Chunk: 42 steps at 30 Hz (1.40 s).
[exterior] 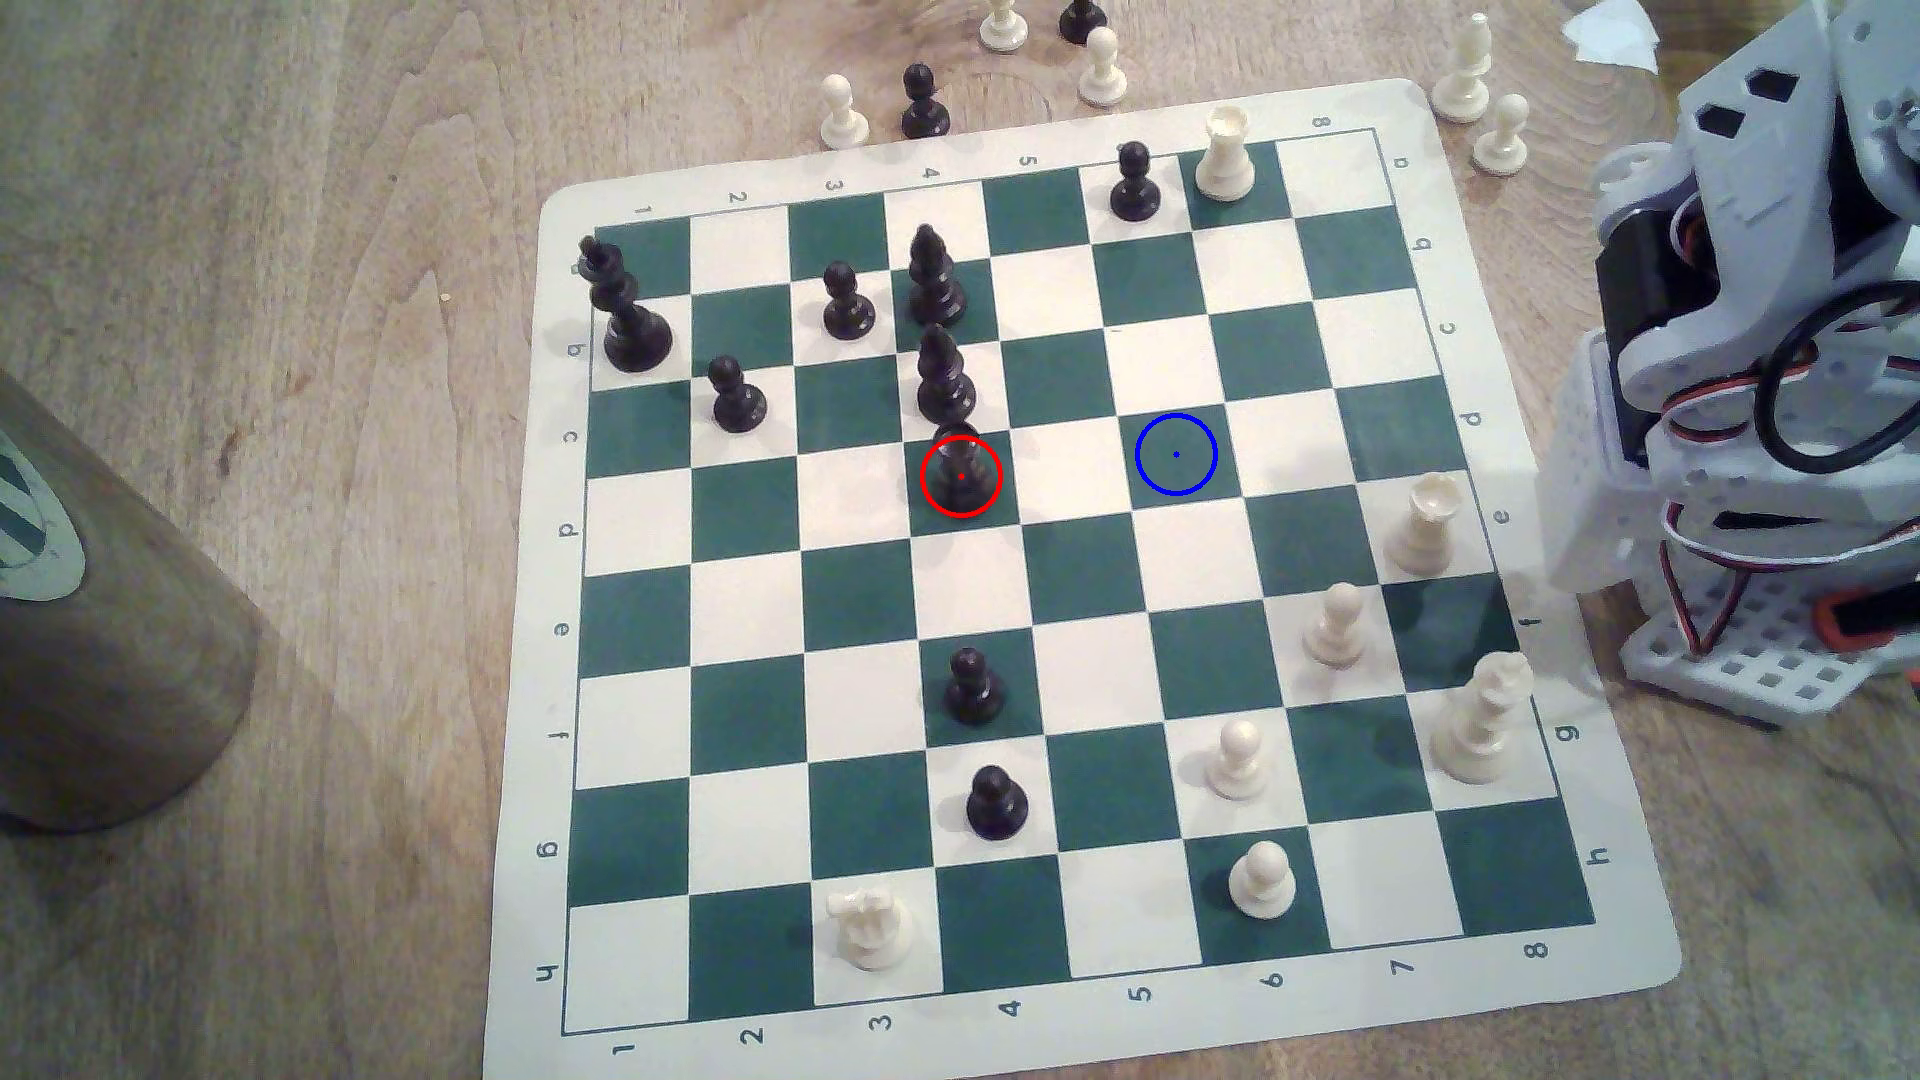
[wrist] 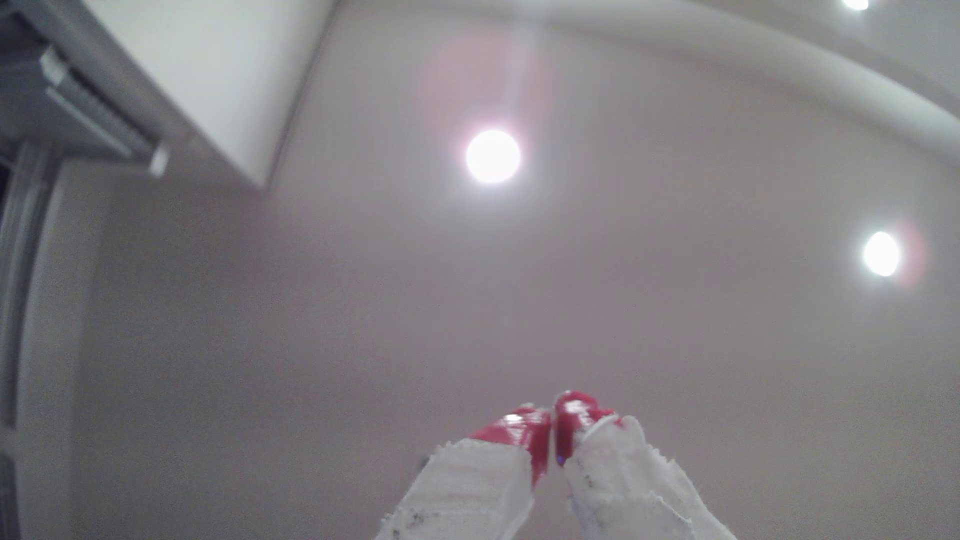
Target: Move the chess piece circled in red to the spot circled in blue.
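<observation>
The arm (exterior: 1766, 343) is folded up at the exterior view's right, off the edge of the board (exterior: 1621, 935), and its wrist camera looks up at the ceiling lights. The end effector (wrist: 552, 423) has its red-tipped fingers (wrist: 519, 431) pressed together with nothing between them.

The chess piece (exterior: 959, 467), a black flat-topped one inside the red ring, stands upright on a green square near the middle of the board. The spot (exterior: 1175, 454), ringed in blue, is a bare green square two files to the exterior view's right, with one empty white square between.

The trouble I would expect lies just beyond the piece: a black bishop (exterior: 943, 376) stands on the next square on the far side, its base nearly touching the piece's head as seen from here. A wide-open descent could clip that bishop and topple it. The piece's narrow body could also slip or tilt if pinched off-centre.
</observation>
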Tool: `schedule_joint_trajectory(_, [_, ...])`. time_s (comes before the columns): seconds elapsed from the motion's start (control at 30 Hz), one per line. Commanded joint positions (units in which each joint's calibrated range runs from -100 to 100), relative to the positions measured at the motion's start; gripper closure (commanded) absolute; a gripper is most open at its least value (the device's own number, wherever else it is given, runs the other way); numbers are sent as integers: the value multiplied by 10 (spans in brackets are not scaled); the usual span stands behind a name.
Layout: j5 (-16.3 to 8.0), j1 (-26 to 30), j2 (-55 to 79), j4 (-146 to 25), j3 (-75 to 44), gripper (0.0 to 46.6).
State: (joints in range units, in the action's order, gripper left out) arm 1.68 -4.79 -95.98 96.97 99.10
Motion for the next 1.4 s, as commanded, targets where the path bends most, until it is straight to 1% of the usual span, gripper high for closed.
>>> schedule_joint_trajectory(0.0, [1, 18, 1, -68, 1, 465])
schedule_joint_trajectory(0.2, [0, 19, 1, -292, -68, 465])
schedule_joint_trajectory(0.23, [0, 17, 1, -357, -84, 465])
schedule_joint_trajectory(0.33, [-1, 15, 1, -468, -112, 465])
schedule_joint_trajectory(0.4, [-2, 14, 1, -585, -147, 465])
schedule_joint_trajectory(0.5, [-2, 13, 1, -649, -186, 465])
schedule_joint_trajectory(0.53, [-2, 8, 2, -703, -227, 465])
schedule_joint_trajectory(0.63, [-2, -7, 2, -811, -284, 465])
schedule_joint_trajectory(0.67, [-2, -21, 3, -889, -316, 465])
schedule_joint_trajectory(0.77, [-2, -35, 3, -971, -355, 465])
schedule_joint_trajectory(0.8, [-2, -46, 3, -1022, -383, 465])
schedule_joint_trajectory(0.87, [-2, -60, 3, -1095, -408, 438])
schedule_joint_trajectory(0.9, [-3, -67, 3, -1138, -417, 445])
schedule_joint_trajectory(0.93, [-3, -68, 3, -1173, -421, 464])
schedule_joint_trajectory(0.97, [-13, -68, 3, -1222, -421, 464])
schedule_joint_trajectory(1.07, [-13, -64, 6, -1314, -421, 464])
schedule_joint_trajectory(1.1, [-13, -50, 30, -1375, -436, 464])
schedule_joint_trajectory(1.17, [-13, -28, 56, -1428, -447, 464])
schedule_joint_trajectory(1.23, [-22, -10, 77, -1456, -441, 464])
schedule_joint_trajectory(1.27, [-35, -4, 113, -1478, -439, 464])
schedule_joint_trajectory(1.3, [-40, -3, 134, -1489, -442, 464])
schedule_joint_trajectory(1.37, [-61, -3, 181, -1504, -453, 464])
